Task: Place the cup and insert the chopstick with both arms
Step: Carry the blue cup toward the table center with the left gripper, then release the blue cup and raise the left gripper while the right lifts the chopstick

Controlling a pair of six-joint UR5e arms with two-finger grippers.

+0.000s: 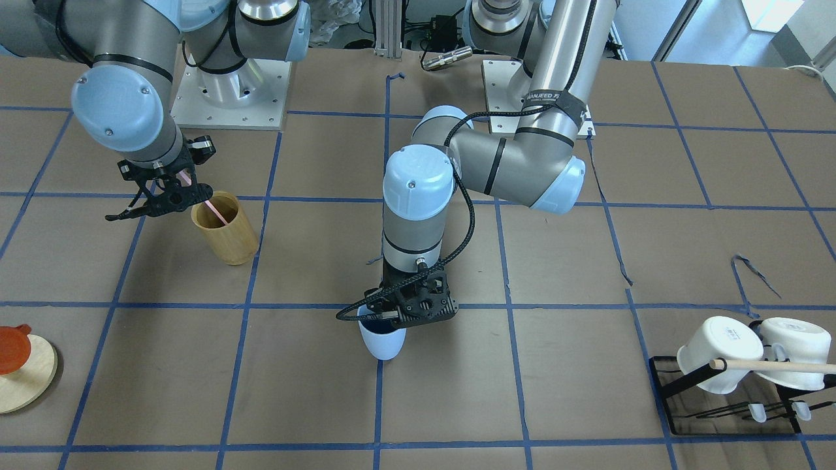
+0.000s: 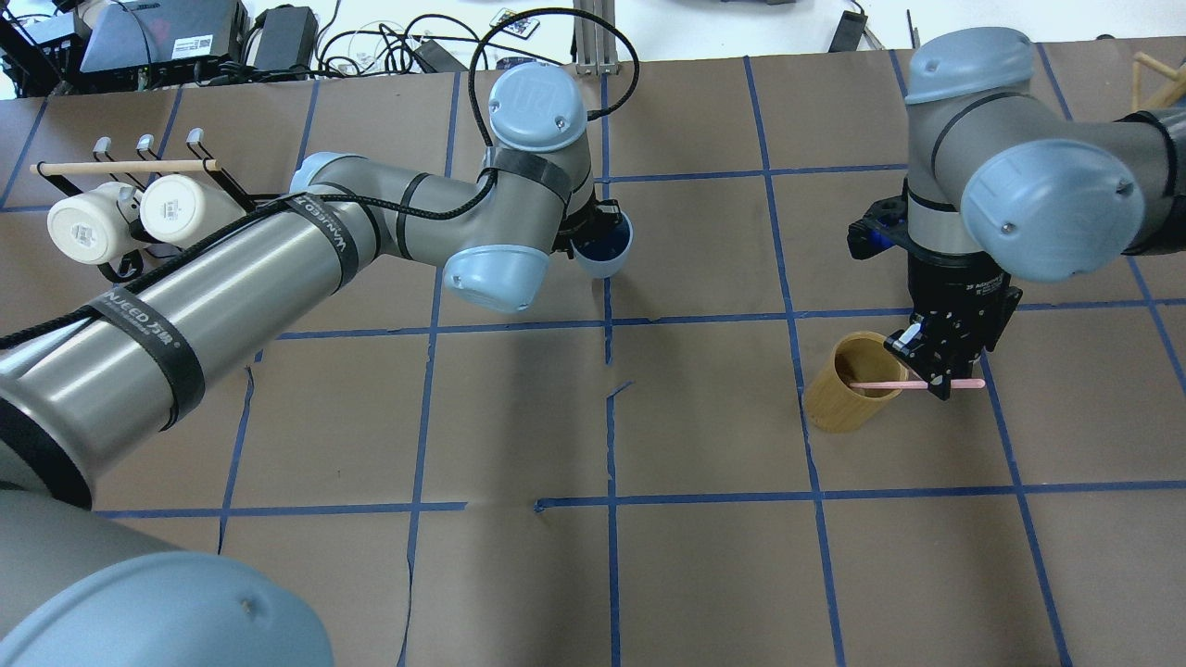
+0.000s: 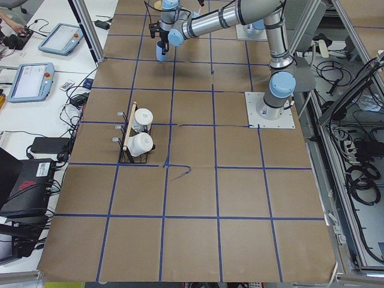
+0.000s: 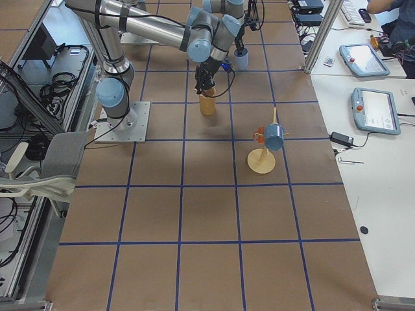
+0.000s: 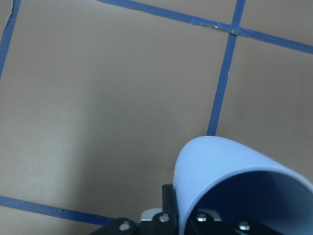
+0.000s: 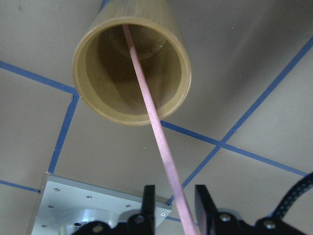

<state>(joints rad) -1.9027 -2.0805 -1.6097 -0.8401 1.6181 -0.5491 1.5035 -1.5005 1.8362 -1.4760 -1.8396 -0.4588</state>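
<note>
A light-blue cup (image 5: 230, 169) fills the lower right, above blue-taped brown paper (image 5: 98, 98).

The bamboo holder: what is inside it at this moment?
The far end of the pink chopstick is inside the bamboo holder, while the right hand is still closing around its near end. The holder's visible bottom shows nothing else; the near inner wall is hidden.
</note>
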